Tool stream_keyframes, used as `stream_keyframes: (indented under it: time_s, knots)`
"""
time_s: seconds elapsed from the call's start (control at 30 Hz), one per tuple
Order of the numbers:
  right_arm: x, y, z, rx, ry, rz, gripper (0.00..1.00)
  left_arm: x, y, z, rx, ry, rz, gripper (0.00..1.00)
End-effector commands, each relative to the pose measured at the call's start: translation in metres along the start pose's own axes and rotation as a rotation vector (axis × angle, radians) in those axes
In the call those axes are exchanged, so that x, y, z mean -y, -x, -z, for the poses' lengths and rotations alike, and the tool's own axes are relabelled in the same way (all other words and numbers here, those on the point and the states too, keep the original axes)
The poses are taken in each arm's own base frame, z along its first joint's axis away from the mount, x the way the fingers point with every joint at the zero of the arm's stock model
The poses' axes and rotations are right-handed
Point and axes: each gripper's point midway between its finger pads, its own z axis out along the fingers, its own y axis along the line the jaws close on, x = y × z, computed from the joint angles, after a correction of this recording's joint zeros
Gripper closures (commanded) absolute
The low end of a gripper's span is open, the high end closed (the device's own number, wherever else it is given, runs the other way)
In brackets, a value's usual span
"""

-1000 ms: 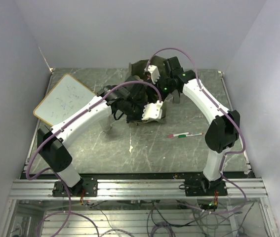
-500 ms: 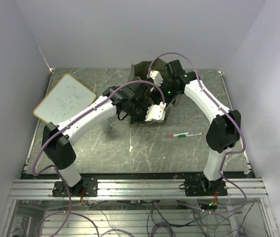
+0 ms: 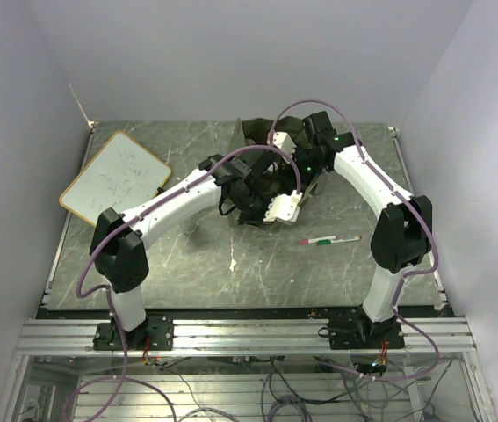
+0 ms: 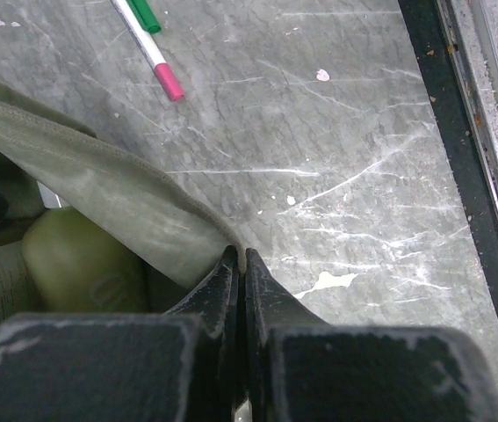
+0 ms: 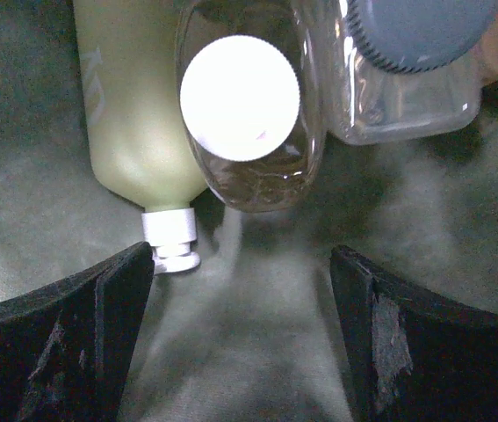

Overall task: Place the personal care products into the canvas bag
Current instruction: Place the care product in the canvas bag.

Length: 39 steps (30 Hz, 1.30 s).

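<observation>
Canvas bag (image 4: 108, 198): olive woven fabric with a soft stitched rim, slumped on the marbled grey tabletop (image 4: 336, 141).
Contents: matte yellow-green bottle (image 5: 139, 114), clear rounded bottle (image 5: 249, 163) with a flat white lid, and a ribbed grey cap (image 5: 415, 31), all inside the bag.
Left gripper (image 4: 238, 264): closed, pinching the bag's rim.
Right gripper (image 5: 241, 257): spread wide inside the bag, holding nothing.

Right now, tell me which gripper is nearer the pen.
Left. The left gripper, jaws shut on the rim of the canvas bag, has the pen just beyond it on the table; the right gripper hangs open inside the bag over the bottles.
</observation>
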Motion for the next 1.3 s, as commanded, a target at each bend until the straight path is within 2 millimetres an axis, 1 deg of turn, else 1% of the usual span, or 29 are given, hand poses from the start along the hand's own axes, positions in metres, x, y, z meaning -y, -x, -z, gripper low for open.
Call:
stream_keyframes:
  time_s: [0.0,0.17,0.3,0.37,0.47,0.57,0.67,0.83,0.97,1.1,1.17,1.27]
  knots:
    - [0.016,0.022,0.011,0.059,-0.026,0.042,0.19,0.015,-0.001,0.002,-0.020,-0.052,0.086,0.93]
    - [0.019,0.047,0.026,0.123,-0.017,0.063,0.19,-0.003,0.017,0.024,0.025,0.050,0.139,0.93]
    - [0.027,0.069,0.042,0.177,-0.039,0.056,0.20,-0.027,0.036,0.055,0.110,0.157,0.183,0.93]
    - [0.031,0.083,0.051,0.217,-0.053,0.052,0.20,-0.035,0.045,0.071,0.147,0.194,0.193,0.93]
    - [0.039,0.101,0.066,0.270,-0.086,0.043,0.20,-0.038,0.057,0.088,0.175,0.232,0.179,0.93]
    - [0.048,0.116,0.080,0.317,-0.132,0.040,0.20,-0.041,0.066,0.100,0.198,0.272,0.182,0.93]
    - [0.055,0.122,0.091,0.344,-0.173,0.031,0.20,-0.043,0.073,0.110,0.219,0.302,0.194,0.93]
    - [0.056,0.130,0.106,0.378,-0.212,0.022,0.20,-0.045,0.079,0.124,0.235,0.356,0.231,0.93]
    - [0.059,0.134,0.119,0.398,-0.252,0.018,0.20,-0.052,0.086,0.145,0.256,0.441,0.266,0.87]
    - [0.060,0.139,0.131,0.417,-0.281,0.012,0.20,-0.061,0.089,0.162,0.278,0.511,0.289,0.86]
    - [0.060,0.142,0.137,0.426,-0.292,0.008,0.19,-0.063,0.089,0.167,0.272,0.532,0.283,0.81]
    - [0.060,0.143,0.146,0.434,-0.315,0.003,0.19,-0.066,0.090,0.178,0.267,0.576,0.287,0.66]
